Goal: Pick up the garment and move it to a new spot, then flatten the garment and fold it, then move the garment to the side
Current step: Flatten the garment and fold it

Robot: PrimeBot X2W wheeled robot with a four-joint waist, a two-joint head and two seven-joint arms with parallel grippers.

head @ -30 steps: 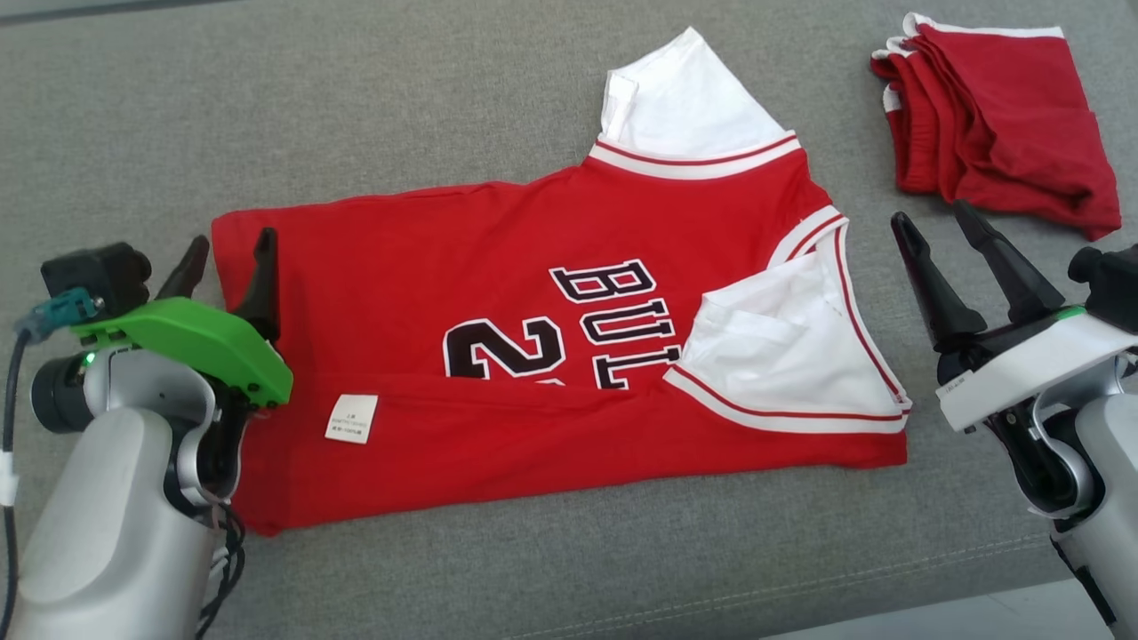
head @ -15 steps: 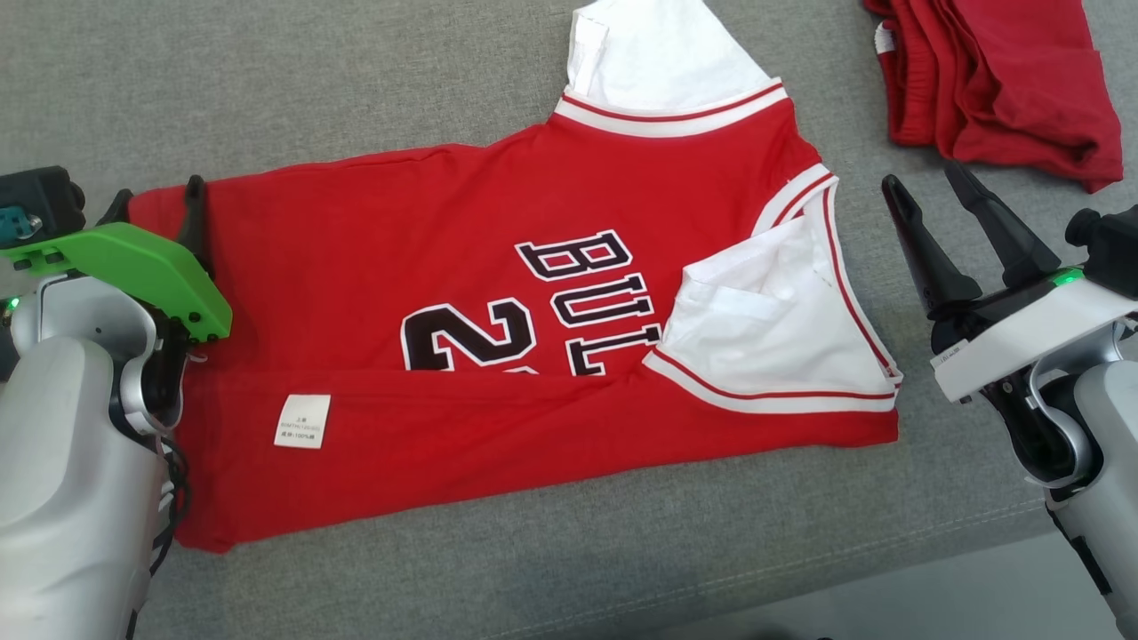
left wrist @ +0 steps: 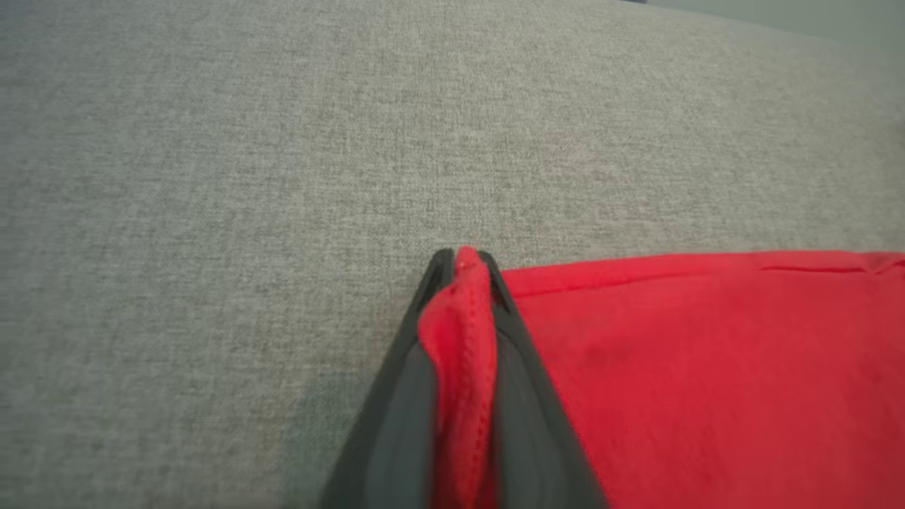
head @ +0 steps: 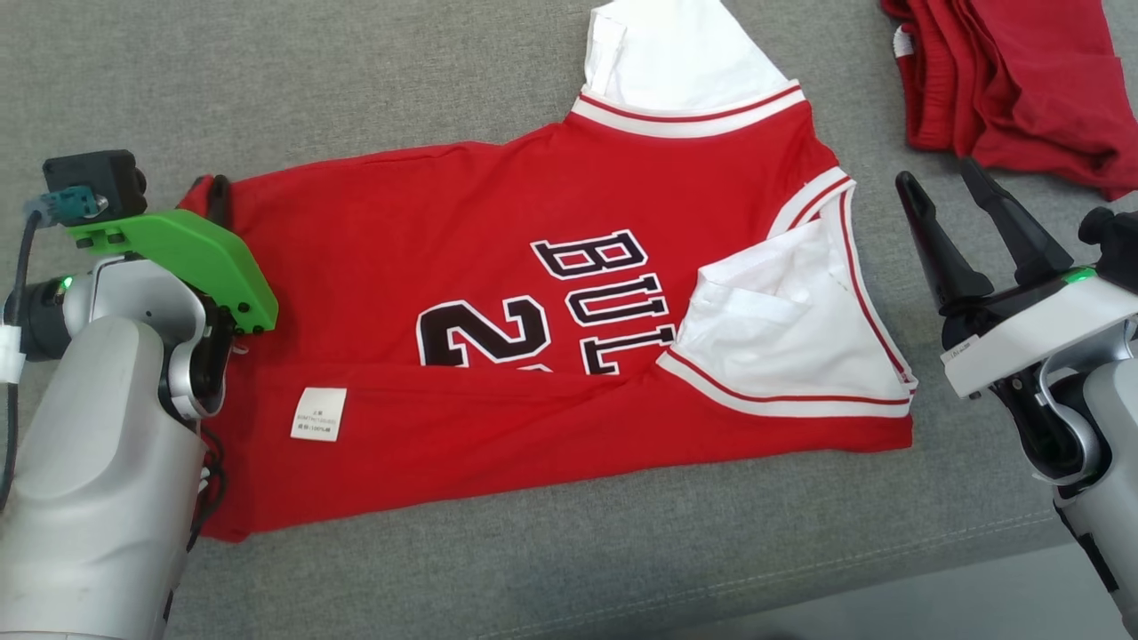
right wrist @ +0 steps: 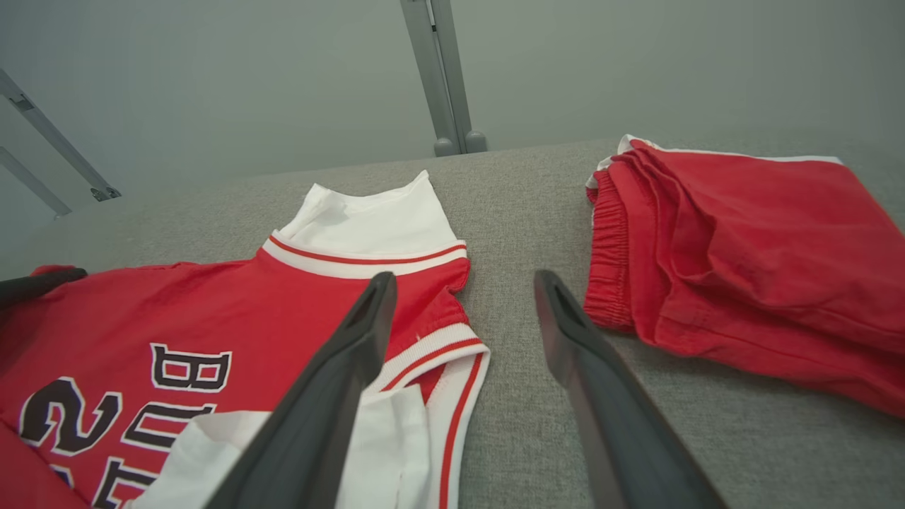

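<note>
Fingers [left wrist: 392, 424] of the left gripper [left wrist: 463, 260] are pressed together on a pinch of red hem, the corner of the jersey [head: 498, 293], low over the grey fabric surface [head: 356, 89]. In the head view this gripper sits at the jersey's far left corner, its tips partly hidden behind a green wrist cover [head: 191, 262].

The right gripper [head: 938, 182] is spread, its 2 dark fingers apart with nothing between them, just beside the jersey's right edge.

The jersey lies across the middle of the surface, hem to the left and sleeves to the right. Its near long edge is folded up over the front, cutting off the black lettering and a number that starts with 2. A white care label [head: 318, 413] shows on the folded strip. 1 white sleeve [head: 676, 67] points away from the robot. The other white sleeve [head: 782, 347] lies folded onto the chest.

Beyond the right gripper, apart from the jersey, folded red shorts [head: 1022, 71] rest on the same surface. In the right wrist view a grey metal post [right wrist: 442, 71] rises behind the surface.
</note>
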